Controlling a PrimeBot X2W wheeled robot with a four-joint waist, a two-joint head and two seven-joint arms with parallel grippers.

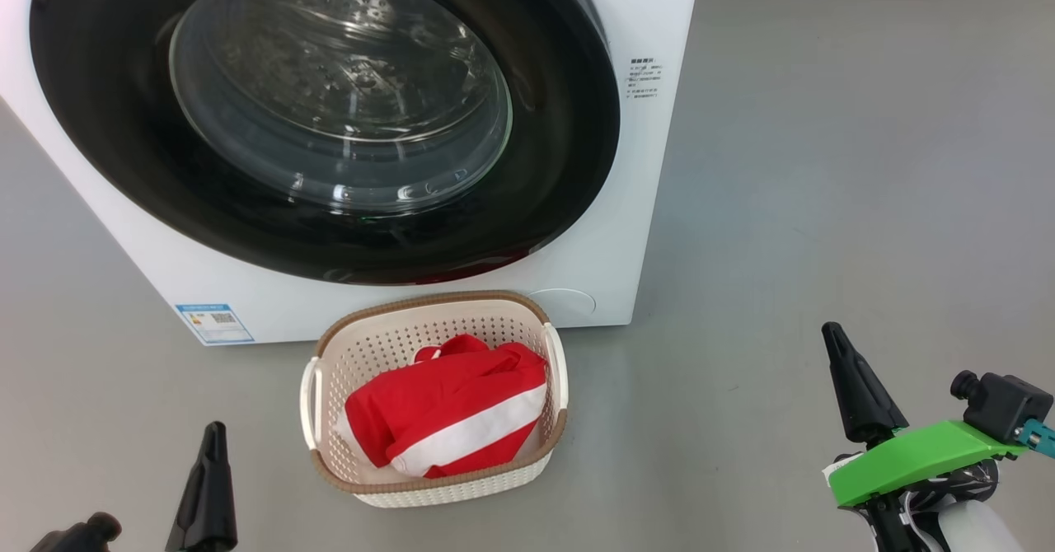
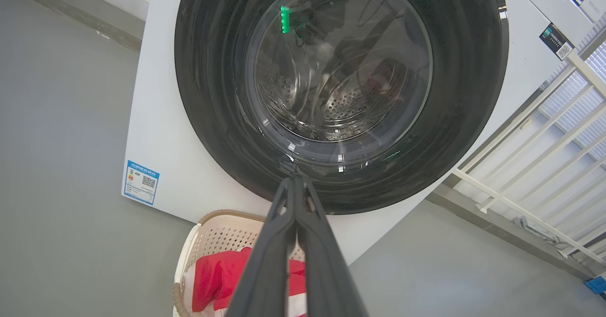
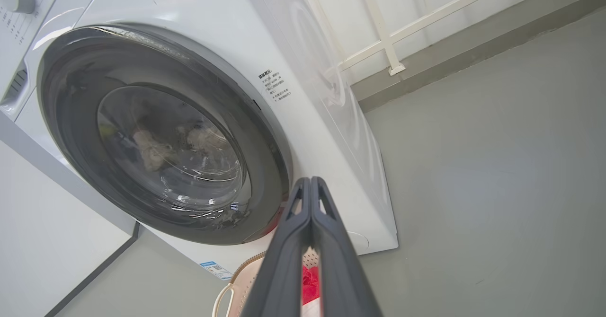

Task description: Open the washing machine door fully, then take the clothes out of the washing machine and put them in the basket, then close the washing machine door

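Note:
The white washing machine (image 1: 626,206) fills the upper left of the head view, and its round black door (image 1: 544,173) lies flat against the front, closed. On the floor in front stands the cream basket (image 1: 449,309) holding the red and white clothes (image 1: 449,412). My left gripper (image 1: 213,437) is shut at the lower left, left of the basket. My right gripper (image 1: 832,336) is shut at the lower right, well clear of the basket. In the left wrist view the shut gripper (image 2: 296,180) points at the door (image 2: 213,94), above the basket (image 2: 222,222). The right wrist view has its shut gripper (image 3: 310,182) low beside the door (image 3: 71,94).
Bare grey floor (image 1: 824,165) stretches right of the machine. A white railing (image 2: 544,165) and a wall base run behind the washer. A blue label sticker (image 1: 214,323) marks the machine's lower left front corner.

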